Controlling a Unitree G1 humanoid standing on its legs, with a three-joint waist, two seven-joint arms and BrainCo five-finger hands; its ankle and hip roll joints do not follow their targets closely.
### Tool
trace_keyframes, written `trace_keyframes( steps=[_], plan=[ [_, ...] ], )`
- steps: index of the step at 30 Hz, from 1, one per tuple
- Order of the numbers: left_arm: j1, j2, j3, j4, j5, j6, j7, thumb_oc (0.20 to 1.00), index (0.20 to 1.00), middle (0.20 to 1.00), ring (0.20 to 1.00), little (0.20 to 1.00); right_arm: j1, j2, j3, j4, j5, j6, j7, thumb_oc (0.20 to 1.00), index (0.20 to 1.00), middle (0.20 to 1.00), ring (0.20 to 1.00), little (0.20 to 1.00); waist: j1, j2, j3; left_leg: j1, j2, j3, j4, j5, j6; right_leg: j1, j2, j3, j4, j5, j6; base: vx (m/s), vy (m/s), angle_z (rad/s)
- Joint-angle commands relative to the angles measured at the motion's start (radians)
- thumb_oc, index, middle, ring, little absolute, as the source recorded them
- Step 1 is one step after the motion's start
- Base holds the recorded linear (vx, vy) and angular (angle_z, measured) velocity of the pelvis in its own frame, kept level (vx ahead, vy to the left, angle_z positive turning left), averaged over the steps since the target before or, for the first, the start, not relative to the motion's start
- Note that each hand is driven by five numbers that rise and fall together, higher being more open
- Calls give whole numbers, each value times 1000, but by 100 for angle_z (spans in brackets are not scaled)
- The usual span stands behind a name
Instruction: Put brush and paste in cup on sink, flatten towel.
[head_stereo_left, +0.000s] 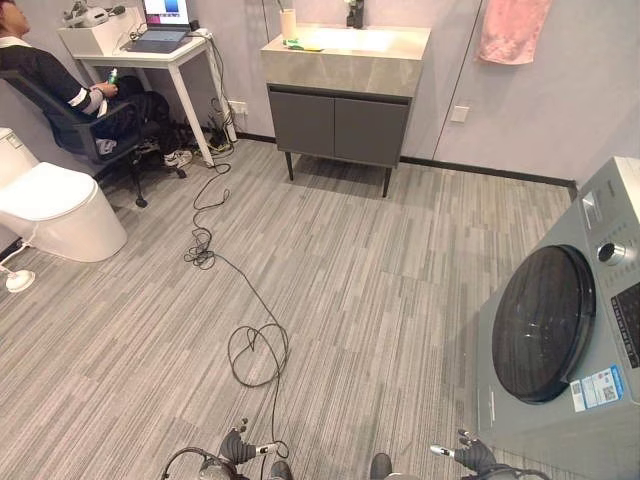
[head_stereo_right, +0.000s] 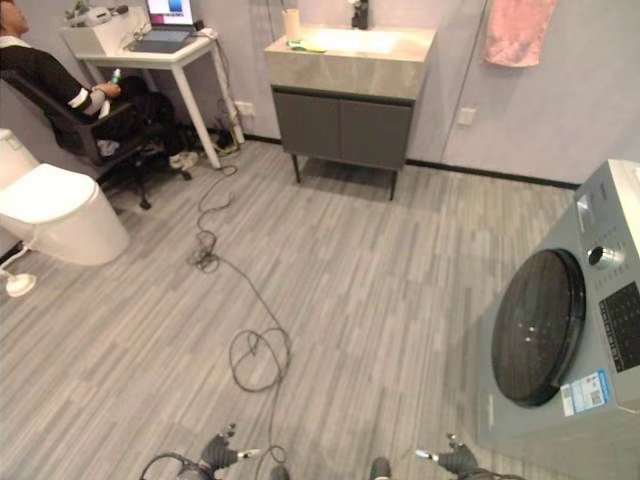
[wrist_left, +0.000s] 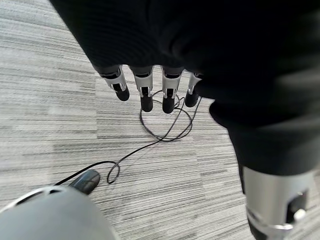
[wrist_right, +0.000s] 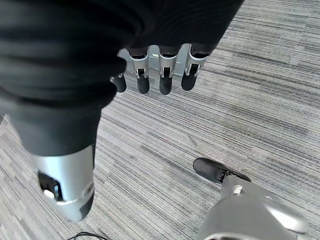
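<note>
From the head camera I see the sink (head_stereo_left: 352, 42) against the far wall, set in a stone top over a grey cabinet (head_stereo_left: 335, 125), well apart from both of my hands. The cup (head_stereo_left: 288, 23) stands upright at the left end of that top, and just beside it lie a green and a yellow item (head_stereo_left: 300, 45) that I take to be the brush and paste, though they are too small for me to tell which is which. The pink towel (head_stereo_left: 512, 29) hangs on the wall to the right of the sink, bunched in folds. My left hand (wrist_left: 150, 82) hangs low over the grey striped floor (head_stereo_left: 350, 290), its fingers (wrist_left: 146, 96) straight, apart and holding nothing; my right hand (wrist_right: 160, 67) hangs the same way, fingers (wrist_right: 165, 77) loose and empty. A washing machine (head_stereo_left: 560, 330) stands at my right, a toilet (head_stereo_left: 55, 205) at my left, and beyond it a person (head_stereo_left: 60, 80) sits at a white desk (head_stereo_left: 150, 50) carrying a laptop (head_stereo_left: 165, 25)
</note>
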Motion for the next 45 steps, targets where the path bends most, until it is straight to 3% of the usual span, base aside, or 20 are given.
trace_keyframes(
  steps=[1, 7, 18, 24, 28, 34, 37, 39, 42, 44, 45],
  plan=[
    [-93, 34, -21, 5, -21, -28, 23, 1000, 1000, 1000, 1000, 1000, -95, 33, 26, -7, 0, -22, -4, 1000, 1000, 1000, 1000, 1000, 15, -41, 41, -16, -46, -13, 161, -100, 43, -68, -51, -5, 260, -100, 40, -37, 29, 6],
    [-142, 29, 5, 12, -80, -33, 65, 1000, 1000, 1000, 1000, 1000, -118, 40, 15, -59, 53, -35, -17, 1000, 1000, 1000, 1000, 1000, 17, -56, 87, -93, -33, -28, 352, -179, 57, -106, -97, -26, 406, -150, 35, -42, 17, 9],
    [-116, 0, 37, 69, -132, -41, 84, 1000, 1000, 1000, 1000, 1000, -106, 52, 31, -11, 35, -38, -31, 1000, 1000, 1000, 1000, 1000, 21, -50, 61, -43, -37, -24, 320, -174, 53, -55, -84, -34, 355, -146, 35, 46, 4, 1],
    [-100, -17, 59, 101, -174, -44, 72, 1000, 1000, 1000, 1000, 1000, -99, 57, 22, 7, 52, -38, -28, 1000, 1000, 1000, 1000, 1000, 23, -48, 39, -15, -44, -23, 265, -139, 46, -16, -70, -31, 268, -117, 36, 63, 18, -2],
    [-93, -25, 58, 122, -165, -41, 64, 1000, 1000, 1000, 1000, 1000, -91, 62, 24, 24, 45, -34, -26, 1000, 1000, 1000, 1000, 1000, 30, -47, 11, 7, -61, -25, 197, -108, 42, 26, -64, -21, 177, -81, 44, 70, 43, -2],
    [-96, -35, 37, 144, -125, -36, 56, 1000, 1000, 1000, 1000, 1000, -108, 68, 16, 52, 36, -27, -31, 1000, 1000, 1000, 1000, 1000, 33, -36, -13, 41, -98, -21, 113, -79, 49, 39, -78, -7, 142, -19, 69, 76, 110, -3],
    [-108, -26, 20, 133, -113, -34, 64, 1000, 1000, 1000, 1000, 1000, -125, 78, 0, 28, 97, -34, -39, 1000, 1000, 1000, 1000, 1000, 31, -24, -2, 61, -123, -27, 65, -71, 74, -26, -104, 33, 252, 39, 93, 51, 183, -3],
    [-115, -18, 11, 126, -108, -32, 64, 1000, 1000, 1000, 1000, 1000, -130, 77, 4, 9, 96, -35, -49, 1000, 1000, 1000, 1000, 1000, 23, -17, 12, 74, -144, -40, 34, -70, 98, -86, -120, 77, 372, 126, 107, 64, 201, -17],
    [-117, -7, 7, 119, -91, -29, 64, 1000, 1000, 1000, 1000, 1000, -128, 67, 29, -75, 59, -39, -56, 1000, 1000, 1000, 1000, 1000, 3, 4, 41, 95, -138, -54, 7, -51, 107, -170, -96, 103, 484, 153, 106, 115, 137, 0],
    [-110, -2, 13, 129, -80, -23, 55, 1000, 1000, 1000, 1000, 1000, -112, 53, 50, -150, 36, -41, -52, 1000, 1000, 1000, 1000, 1000, -23, 7, 42, 109, -142, -63, -21, -40, 99, -230, -20, 129, 435, 96, 90, 242, 46, 9],
    [-111, 0, 21, 142, -80, -21, 56, 1000, 1000, 1000, 1000, 1000, -109, 53, 45, -171, 61, -43, -52, 1000, 1000, 1000, 1000, 1000, -28, 2, 42, 124, -148, -58, -40, -43, 90, -241, -20, 114, 348, 91, 89, 342, -40, -9]
  ],
)
